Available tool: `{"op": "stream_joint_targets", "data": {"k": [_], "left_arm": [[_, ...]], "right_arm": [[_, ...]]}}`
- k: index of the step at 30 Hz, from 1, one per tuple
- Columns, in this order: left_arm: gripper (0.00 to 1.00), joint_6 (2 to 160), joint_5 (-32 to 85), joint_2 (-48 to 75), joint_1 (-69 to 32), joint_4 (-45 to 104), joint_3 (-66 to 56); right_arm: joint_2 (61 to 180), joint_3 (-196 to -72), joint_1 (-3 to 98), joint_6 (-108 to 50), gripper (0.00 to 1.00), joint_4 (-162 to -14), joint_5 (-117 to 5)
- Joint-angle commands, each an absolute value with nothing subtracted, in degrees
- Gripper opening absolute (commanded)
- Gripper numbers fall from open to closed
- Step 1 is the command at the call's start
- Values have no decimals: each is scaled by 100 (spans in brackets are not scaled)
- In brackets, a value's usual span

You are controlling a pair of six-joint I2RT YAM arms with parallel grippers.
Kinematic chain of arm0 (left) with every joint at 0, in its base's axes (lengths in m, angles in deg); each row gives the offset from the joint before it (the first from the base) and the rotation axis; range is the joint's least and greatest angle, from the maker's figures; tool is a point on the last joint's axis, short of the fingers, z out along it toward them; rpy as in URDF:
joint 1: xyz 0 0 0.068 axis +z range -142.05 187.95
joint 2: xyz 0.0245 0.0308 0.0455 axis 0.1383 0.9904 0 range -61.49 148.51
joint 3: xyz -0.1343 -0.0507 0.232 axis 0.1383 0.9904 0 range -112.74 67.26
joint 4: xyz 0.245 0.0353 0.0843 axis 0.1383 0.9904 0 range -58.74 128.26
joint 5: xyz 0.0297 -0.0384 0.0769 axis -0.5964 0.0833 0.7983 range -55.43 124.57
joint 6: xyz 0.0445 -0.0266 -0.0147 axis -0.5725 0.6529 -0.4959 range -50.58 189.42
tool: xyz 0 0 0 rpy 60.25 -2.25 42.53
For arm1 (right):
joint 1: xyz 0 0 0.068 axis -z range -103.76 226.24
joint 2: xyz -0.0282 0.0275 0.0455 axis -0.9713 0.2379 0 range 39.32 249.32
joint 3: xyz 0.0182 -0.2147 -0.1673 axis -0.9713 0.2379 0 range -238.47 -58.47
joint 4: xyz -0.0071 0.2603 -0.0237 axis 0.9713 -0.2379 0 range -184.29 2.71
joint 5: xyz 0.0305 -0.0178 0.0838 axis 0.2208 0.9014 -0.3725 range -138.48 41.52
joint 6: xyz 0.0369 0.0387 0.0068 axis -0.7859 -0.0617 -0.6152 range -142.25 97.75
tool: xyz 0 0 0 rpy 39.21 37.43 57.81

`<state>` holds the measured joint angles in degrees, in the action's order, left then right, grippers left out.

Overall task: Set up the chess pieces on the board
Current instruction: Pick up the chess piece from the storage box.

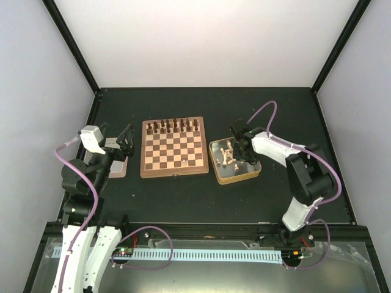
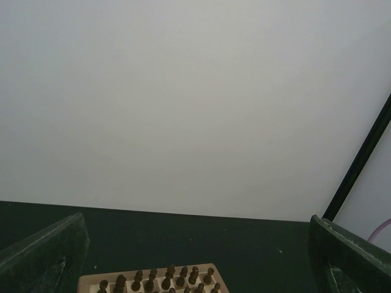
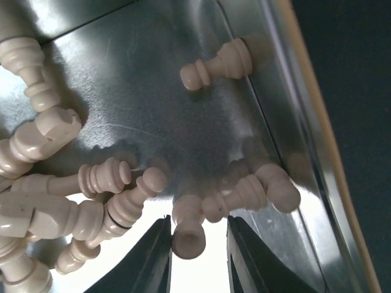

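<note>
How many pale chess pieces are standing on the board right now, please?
1. One pale chess piece stands in the near row of the board, right of centre. The rest in view lie in the metal tin; another on a light square could escape notice.

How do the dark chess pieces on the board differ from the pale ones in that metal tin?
Colour: the dark pieces are deep brown, the pale pieces cream.
Pose: the dark pieces stand upright in two rows at the far edge of the board; the pale pieces lie tumbled in a heap.
Place: the dark pieces are on the board, nearly all the pale pieces in the tin.
Both are small turned chessmen.
</note>
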<state>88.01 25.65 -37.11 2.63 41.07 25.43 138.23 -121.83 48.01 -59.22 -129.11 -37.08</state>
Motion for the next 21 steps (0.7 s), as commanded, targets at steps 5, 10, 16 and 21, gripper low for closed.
{"op": "stream_joint_targets", "data": {"k": [5,10,16,21], "left_arm": [[99,8708,2685,-3703,303,4089,2534],[99,8710,2685,-3700,311,4093,2546],[99,8734,2659,-3690,326,4080,2547],[99,8751,2647,-3680,338,4067,2548]], "right_arm": [[13948,-12169,4891,-5799,18,-12684,-3780],[13688,-12142,4890,-5702,10,-12619,-3807],[13027,-12190,4887,-5655,9,-12610,-4142],[12797,-12413,4829,-5626,9,-12513,-4844]]}}
